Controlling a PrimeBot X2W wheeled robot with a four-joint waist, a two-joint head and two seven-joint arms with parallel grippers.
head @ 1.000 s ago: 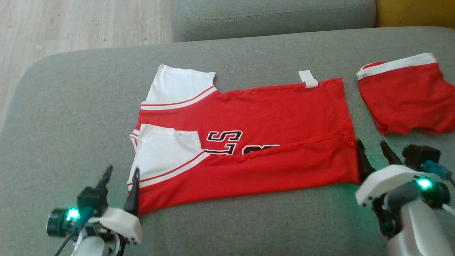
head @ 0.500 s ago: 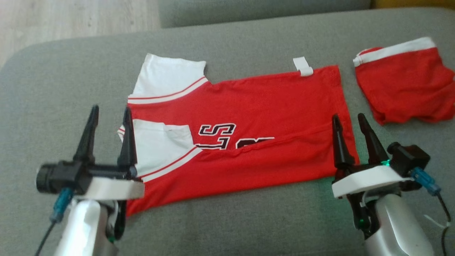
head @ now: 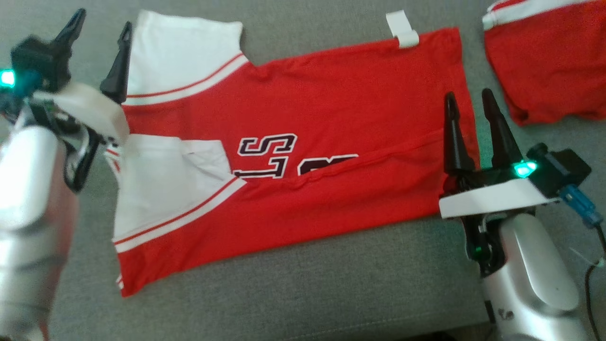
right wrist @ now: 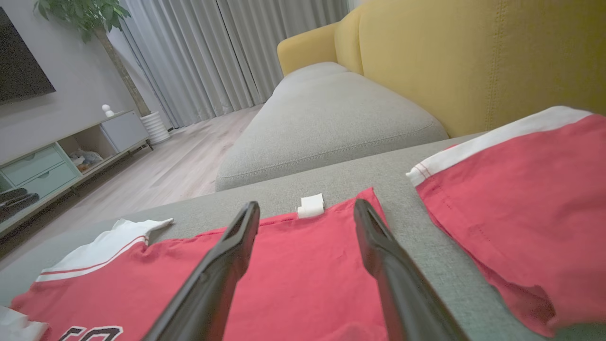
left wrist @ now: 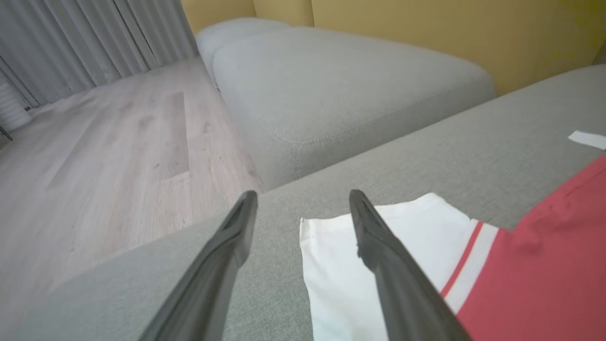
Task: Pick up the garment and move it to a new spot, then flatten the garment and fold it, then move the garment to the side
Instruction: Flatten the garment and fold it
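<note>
Item: red garment (head: 293, 156), a jersey with white sleeves and black lettering, lying flat on the grey sofa cushion (head: 307, 293) with its near long edge folded over, between the two pincers. Left gripper (head: 102, 21): fingers spread wide, nothing held. It is raised at the garment's far white sleeve (head: 180, 52). The sleeve's corner lies between its fingers and beneath the finger nearer the garment, and the outer finger is over bare cushion. Whether the tips touch the cloth cannot be told. Beyond its tips are the cushion's edge and a pale wood floor (left wrist: 94, 166). Right gripper (head: 468, 94): fingers equally wide apart, empty. It stands at the garment's hem end, with the finger nearer the garment over red cloth and the outer finger at the hem's edge. Ahead of it, between the fingers, is a small white tag (head: 402, 31) at the garment's far edge. To its outer side is a second red piece with a white band (head: 544, 61), near the garment but apart from it.
</note>
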